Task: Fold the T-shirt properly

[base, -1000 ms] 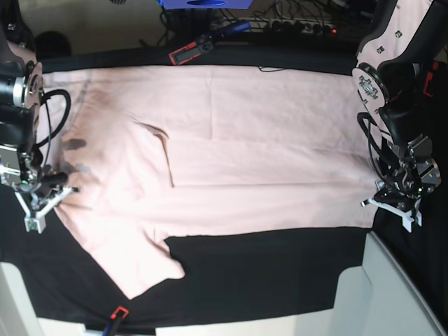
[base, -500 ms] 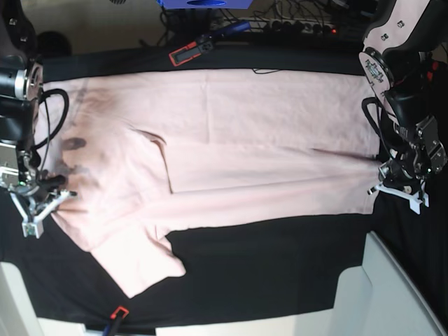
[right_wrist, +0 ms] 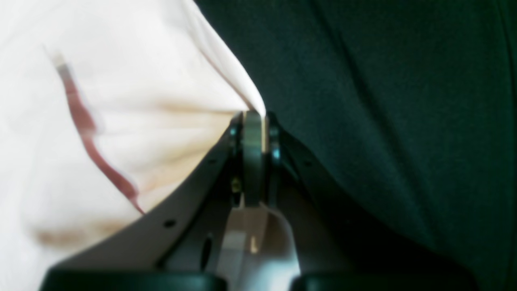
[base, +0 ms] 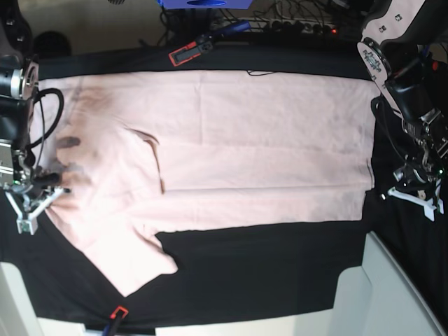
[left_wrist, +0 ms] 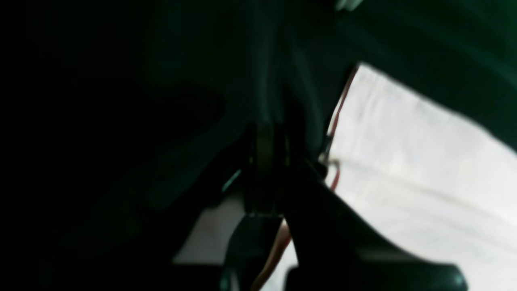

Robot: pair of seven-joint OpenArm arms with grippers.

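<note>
Right gripper [right_wrist: 253, 121] clamped tight on a thin peak of the T-shirt [base: 231, 157], jaws pressed together with pale fabric pinched between. Left gripper [left_wrist: 264, 161] likewise closed, blurred and dark in its wrist view; no cloth visibly between its jaws, hem lying just beside. Soft pink cotton spread wide and mostly flat across the black cloth [base: 266, 269], lightly creased, one short sleeve jutting toward the near edge at base view's left. Faint dark smudges showing through near the right gripper's end. Matte, gently rippled black fabric under everything. From the right wrist only: a reddish stitched seam curving over the shirt, tan shadowed folds. From the base only: red-framed device [base: 186, 52] past the far edge, whole shirt outline, both arms at opposite ends.
</note>
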